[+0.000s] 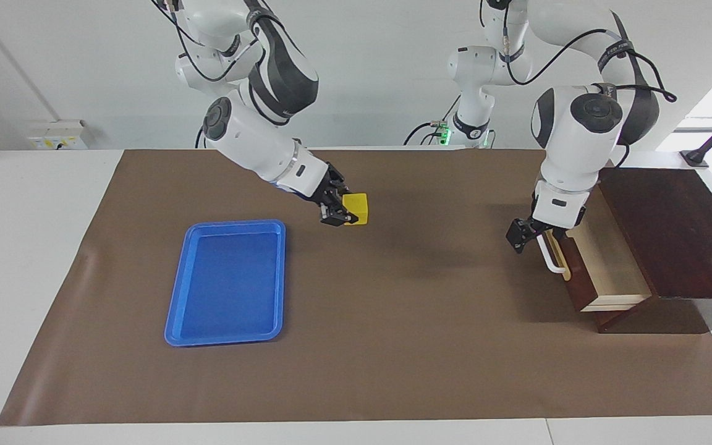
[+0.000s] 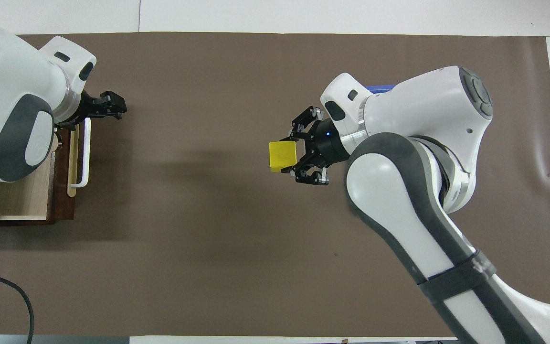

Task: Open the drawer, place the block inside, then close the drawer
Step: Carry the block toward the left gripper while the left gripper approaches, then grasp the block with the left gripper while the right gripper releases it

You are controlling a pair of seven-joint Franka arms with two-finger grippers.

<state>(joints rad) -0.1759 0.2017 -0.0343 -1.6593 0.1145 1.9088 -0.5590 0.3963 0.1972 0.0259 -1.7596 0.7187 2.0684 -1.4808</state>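
Note:
The yellow block (image 1: pixel 356 208) (image 2: pixel 282 155) is in the air over the brown mat near the table's middle, with my right gripper (image 1: pixel 347 212) (image 2: pixel 290 154) shut on it. The drawer (image 1: pixel 604 259) (image 2: pixel 17 200) stands pulled out of its dark wooden box (image 1: pixel 671 228) at the left arm's end, its pale inside showing. Its white bar handle (image 1: pixel 552 256) (image 2: pixel 84 153) faces the mat. My left gripper (image 1: pixel 518 235) (image 2: pixel 114 102) hangs open over the mat close by the handle, holding nothing.
A flat blue tray (image 1: pixel 226 284) lies on the mat toward the right arm's end; the right arm hides nearly all of it in the overhead view. The brown mat (image 1: pixel 393 346) covers most of the white table.

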